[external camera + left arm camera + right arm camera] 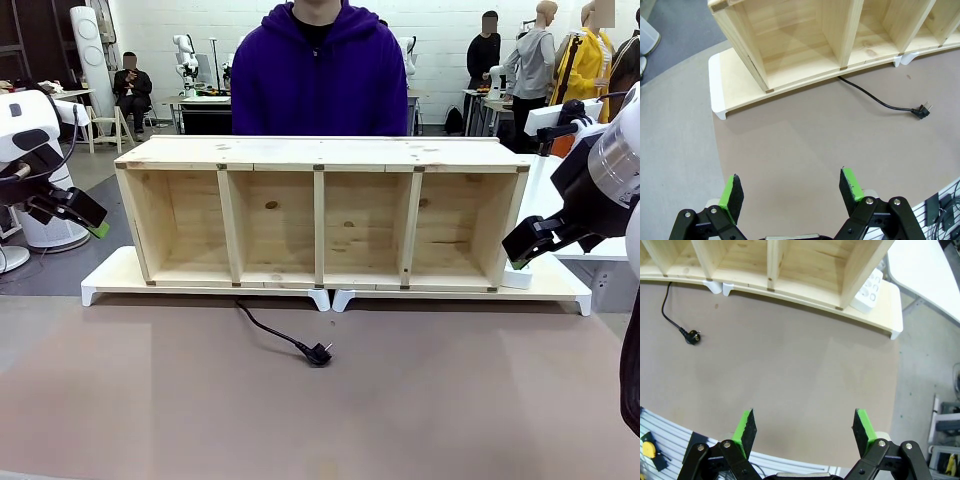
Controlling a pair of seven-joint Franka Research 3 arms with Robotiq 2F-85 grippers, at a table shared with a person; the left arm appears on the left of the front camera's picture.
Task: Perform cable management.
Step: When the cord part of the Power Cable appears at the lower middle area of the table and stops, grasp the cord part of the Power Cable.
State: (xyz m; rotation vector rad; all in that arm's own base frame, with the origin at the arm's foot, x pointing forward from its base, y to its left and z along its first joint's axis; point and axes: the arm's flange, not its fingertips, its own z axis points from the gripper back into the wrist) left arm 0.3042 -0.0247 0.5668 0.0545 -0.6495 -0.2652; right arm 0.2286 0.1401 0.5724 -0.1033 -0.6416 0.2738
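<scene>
Your left gripper [792,192] hangs over the left end of the table [450,400], jaws spread, holding nothing. The cable [272,328] lies mid-table, trailing out from under the shelf [320,152], with its plug [319,353] lying loose. Your right gripper [805,429] hovers at the right, released and empty.

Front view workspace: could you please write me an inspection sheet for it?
Surface: brown table, wooden shelf on white risers at its far side.
Job's things: cable lies loose before the shelf, plug free on the table.
Clutter: white power strip beside the shelf's right end.
End effectors: left end effector and right end effector open, empty, above the table.
Cables: the cable emerges from under the risers.
Surroundings: person in purple behind the shelf.
</scene>
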